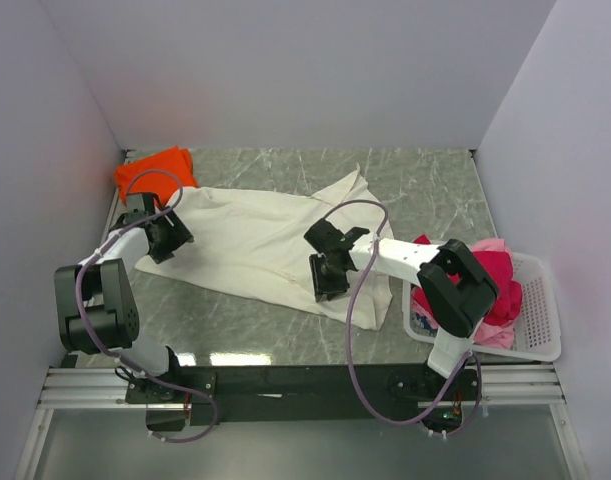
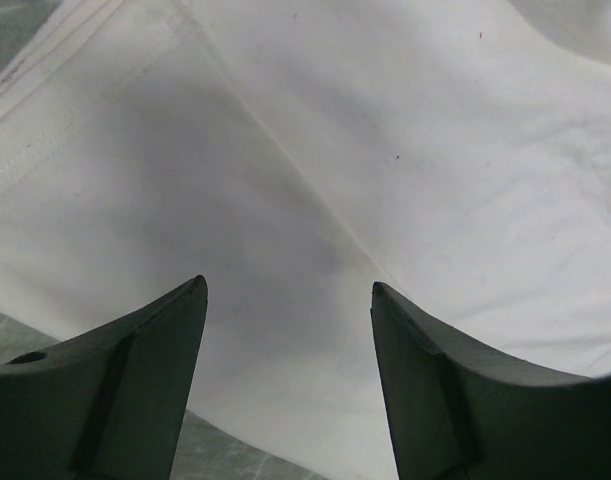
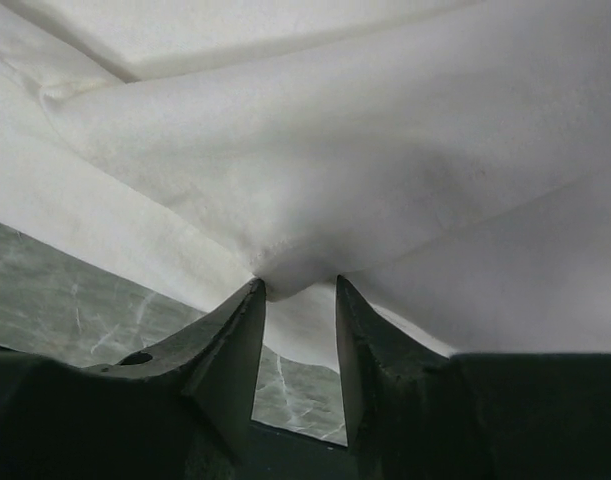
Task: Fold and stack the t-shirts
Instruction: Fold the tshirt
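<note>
**Large cream cloth t-shirt: slip and drag hazards**

**Top view.** The shirt lies spread and creased across the middle of the green marbled table, not yet folded. The left gripper sits at its left edge and the right gripper at its near edge. A folded bright orange cloth t-shirt lies in the far left corner, just beyond the left gripper. A careless sweep there could disturb it. A crimson cloth t-shirt and a pale pink cloth t-shirt lie in the white plastic lattice basket at the right.

**Left wrist view.** The fingers stand apart over flat cloth beside a seam, holding nothing. Closing here on smooth fabric may catch no layer at all.

**Right wrist view.** The fingers are still closing on a small pinch of the shirt's edge, only at the tips. The hold could be shallow, so a lift could pull the cloth free. If held at only one point, the cloth would likely drag and bunch rather than fold.
</note>
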Action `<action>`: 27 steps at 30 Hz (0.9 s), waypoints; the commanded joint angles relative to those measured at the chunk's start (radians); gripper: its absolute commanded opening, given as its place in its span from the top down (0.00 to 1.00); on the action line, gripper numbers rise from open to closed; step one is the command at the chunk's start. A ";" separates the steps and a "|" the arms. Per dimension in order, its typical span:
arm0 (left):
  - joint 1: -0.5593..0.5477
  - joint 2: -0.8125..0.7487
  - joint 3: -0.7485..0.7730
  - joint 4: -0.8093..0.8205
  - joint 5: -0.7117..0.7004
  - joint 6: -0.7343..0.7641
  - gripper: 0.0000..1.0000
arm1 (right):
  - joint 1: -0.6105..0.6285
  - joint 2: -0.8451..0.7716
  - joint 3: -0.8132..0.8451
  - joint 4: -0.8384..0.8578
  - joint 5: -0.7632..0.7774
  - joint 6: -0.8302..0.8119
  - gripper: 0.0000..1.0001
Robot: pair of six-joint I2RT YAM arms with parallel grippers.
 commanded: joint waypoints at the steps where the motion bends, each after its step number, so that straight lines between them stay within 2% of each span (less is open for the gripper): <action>1: -0.003 0.003 -0.013 0.032 0.021 -0.013 0.28 | 0.011 0.019 0.040 0.021 0.012 -0.016 0.59; 7: -0.001 0.003 -0.022 0.032 0.018 -0.007 0.29 | 0.013 0.025 0.060 0.001 0.041 -0.015 0.76; 10: -0.003 0.009 -0.031 0.035 0.019 -0.007 0.29 | 0.013 0.023 0.072 -0.012 0.051 -0.019 0.92; 13: -0.003 0.011 -0.042 0.040 0.023 -0.007 0.29 | 0.014 0.022 0.092 -0.029 0.068 -0.025 0.99; 27: -0.003 0.028 -0.066 0.046 0.023 0.005 0.29 | 0.013 0.126 0.276 -0.115 0.147 -0.111 1.00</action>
